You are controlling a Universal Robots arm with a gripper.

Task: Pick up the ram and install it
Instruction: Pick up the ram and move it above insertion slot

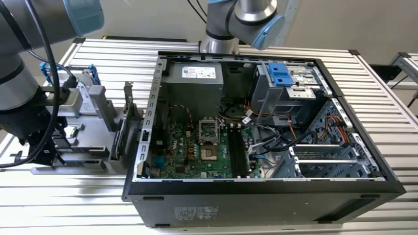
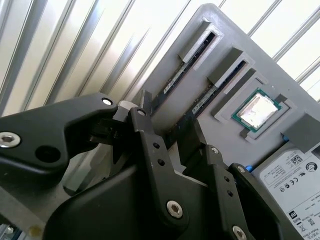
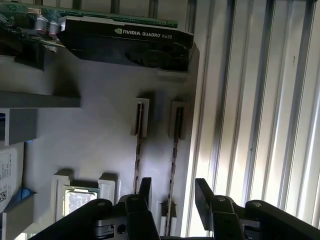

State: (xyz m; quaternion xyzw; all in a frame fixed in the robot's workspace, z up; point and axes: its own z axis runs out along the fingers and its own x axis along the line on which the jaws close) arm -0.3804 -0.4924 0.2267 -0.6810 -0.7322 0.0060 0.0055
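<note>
We see the black claw (image 3: pixel 173 190) (image 2: pixel 172 120) wide open, low over a flat grey plastic holder tray (image 3: pixel 100 130) (image 2: pixel 220 20). The long, thin, dark ram (image 3: pixel 174 155) (image 2: pixel 205 102) stands on its edge in a slot of this tray and passes between the two fingers (image 3: pixel 202 189) (image 2: pixel 145 107). The fingers stand on either side of it, and we cannot tell whether they touch it.

A second thin ram stick (image 3: pixel 136 150) (image 2: pixel 182 75) stands parallel in the neighbouring slot, just outside one finger. Further to that side of the claw, a square silver processor chip with a green border (image 3: pixel 80 202) (image 2: pixel 257 110) lies in its own pocket, and beyond it lies a silver hard drive with a white label (image 3: pixel 7 172) (image 2: pixel 290 172). Ahead of the claw, at the far end of the tray, stands a black graphics card on a green board (image 3: pixel 125 42).

On the other side of the claw, the tray ends and the ribbed metal surface (image 3: pixel 250 100) (image 1: pixel 65 205) begins. In the exterior view, an open black computer case (image 1: pixel 261 200) lies on this surface, right next to the tray (image 1: pixel 85 164).
</note>
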